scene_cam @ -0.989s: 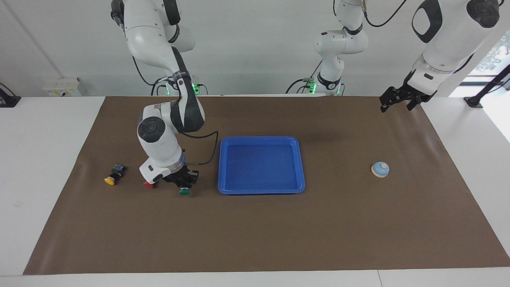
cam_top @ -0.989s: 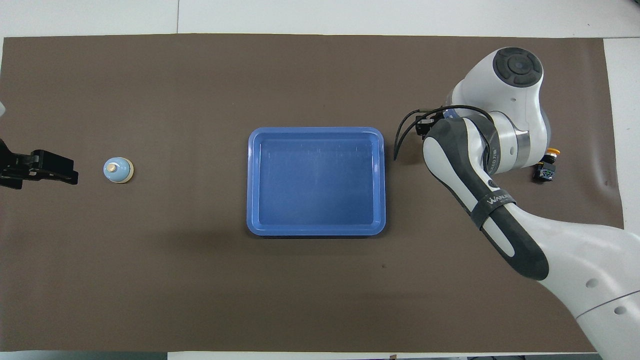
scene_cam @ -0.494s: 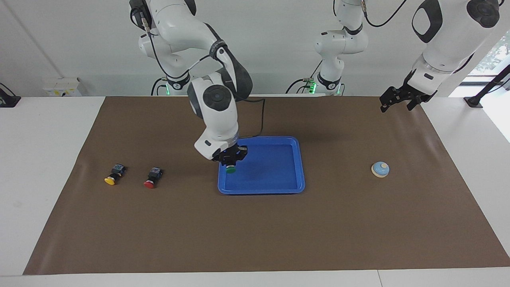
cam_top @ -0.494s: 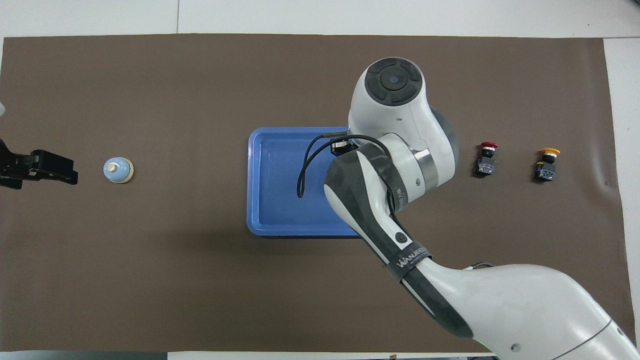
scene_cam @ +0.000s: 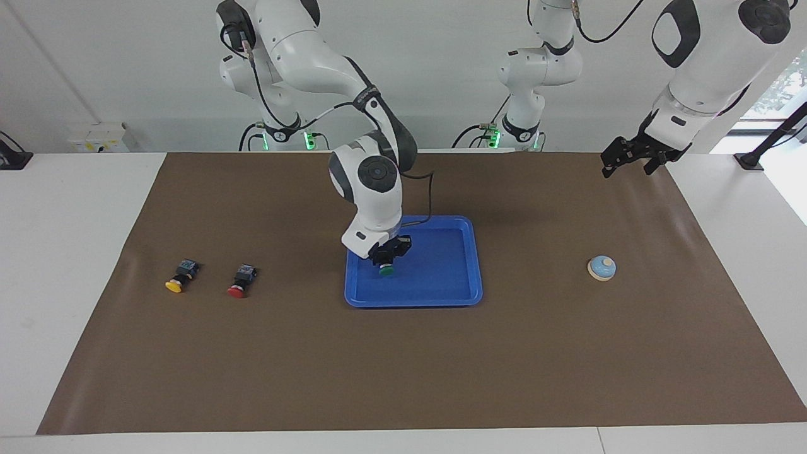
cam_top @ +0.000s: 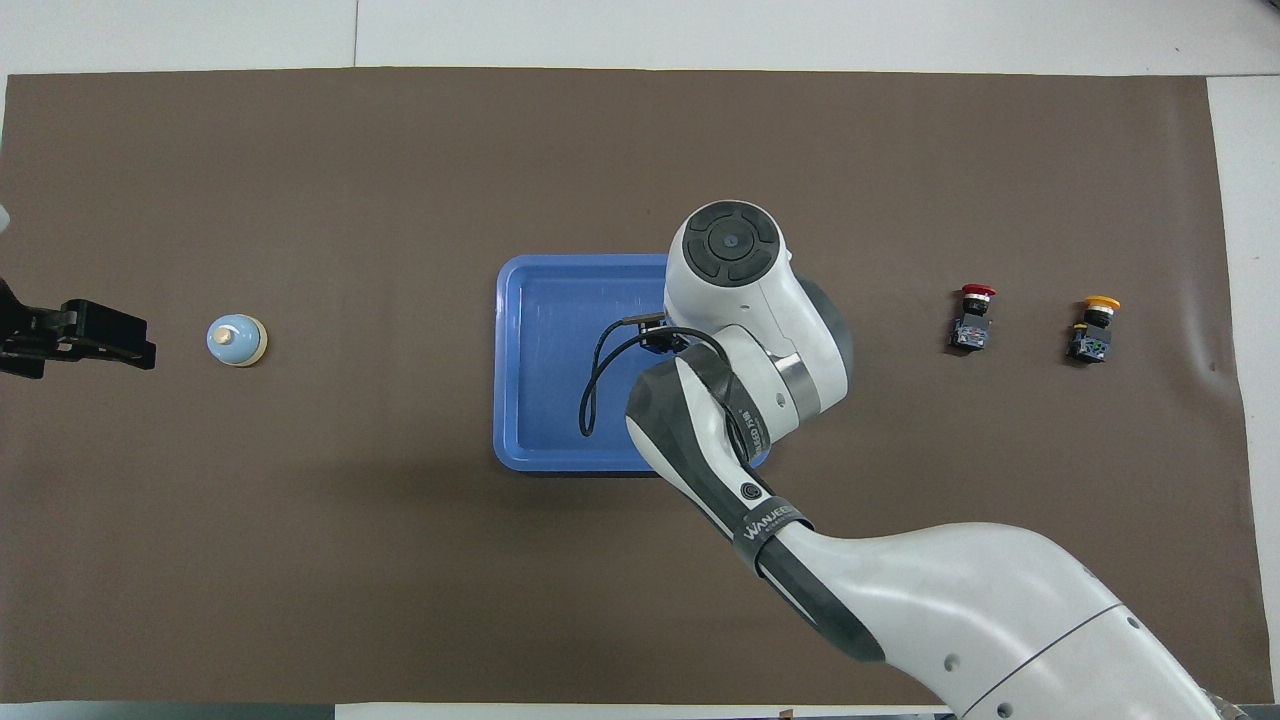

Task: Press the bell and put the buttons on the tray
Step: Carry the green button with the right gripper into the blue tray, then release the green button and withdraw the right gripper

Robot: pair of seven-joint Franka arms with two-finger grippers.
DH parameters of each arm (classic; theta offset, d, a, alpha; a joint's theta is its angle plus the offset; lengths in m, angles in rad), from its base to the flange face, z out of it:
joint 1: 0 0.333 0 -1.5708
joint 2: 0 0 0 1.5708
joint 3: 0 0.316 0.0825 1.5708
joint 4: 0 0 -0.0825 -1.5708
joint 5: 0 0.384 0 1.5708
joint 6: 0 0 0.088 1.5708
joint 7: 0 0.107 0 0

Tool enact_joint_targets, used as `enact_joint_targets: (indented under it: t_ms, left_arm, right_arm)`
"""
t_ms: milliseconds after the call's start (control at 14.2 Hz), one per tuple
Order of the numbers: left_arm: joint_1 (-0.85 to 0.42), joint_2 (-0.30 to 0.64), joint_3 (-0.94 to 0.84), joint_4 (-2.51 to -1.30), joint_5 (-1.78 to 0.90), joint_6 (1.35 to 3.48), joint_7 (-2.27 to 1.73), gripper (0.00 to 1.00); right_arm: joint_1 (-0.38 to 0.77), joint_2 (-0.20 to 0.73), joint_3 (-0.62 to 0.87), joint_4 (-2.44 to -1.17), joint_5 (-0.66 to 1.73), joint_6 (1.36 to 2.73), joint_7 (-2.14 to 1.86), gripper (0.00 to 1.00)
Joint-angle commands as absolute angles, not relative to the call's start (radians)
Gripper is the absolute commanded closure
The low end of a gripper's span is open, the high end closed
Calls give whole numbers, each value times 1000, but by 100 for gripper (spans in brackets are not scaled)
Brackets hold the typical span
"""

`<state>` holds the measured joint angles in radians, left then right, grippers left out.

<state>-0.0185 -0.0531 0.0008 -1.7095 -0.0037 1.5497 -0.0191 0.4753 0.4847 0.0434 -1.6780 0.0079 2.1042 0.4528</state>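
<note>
Right gripper [scene_cam: 387, 258]: closed on the green button [scene_cam: 386, 272], held cap-down low over the blue tray [scene_cam: 470, 265], toward the tray's edge at the right arm's end; whether the cap touches the tray floor cannot be told.
Left gripper [scene_cam: 624, 156]: spread wide and carrying nothing, hanging above the middle of the mat's edge at the left arm's end of the bench, where the arm waits.
Tray: mid-mat, with nothing lying loose in it.
Red button [scene_cam: 240, 282]: on its side on the brown mat [scene_cam: 403, 366], between the tray and the yellow button.
Yellow button [scene_cam: 179, 278]: also on its side, closest to the right arm's end of the bench, beside the red one.
Bell [scene_cam: 602, 268]: upright on the mat near the left arm's end, well apart from the tray, no gripper touching it.
Progress: first button apparently about to be set down; release is not yet done. Two buttons remain to be fetched. Whether the bell has been pressed cannot be judged from how it sits.
</note>
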Motion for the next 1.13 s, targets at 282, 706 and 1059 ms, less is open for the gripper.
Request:
enact_joint_targets:
  t_ms: [282,706,1059]
  left_arm:
    - [-21,-64,6,-1709,-5,1548,-23,0]
    - [-21,-63,6,-1707,-5,1548,-23,0]
    - [-21,-63,6,-1709,-5,1548,-23,0]
  right_arm:
    - [448,456,46,-1753,14,2201,659,100]
    - [449,449,46,-1793,14,2243,742,100]
    - [449,448,46,-1769,14,2206,787,0]
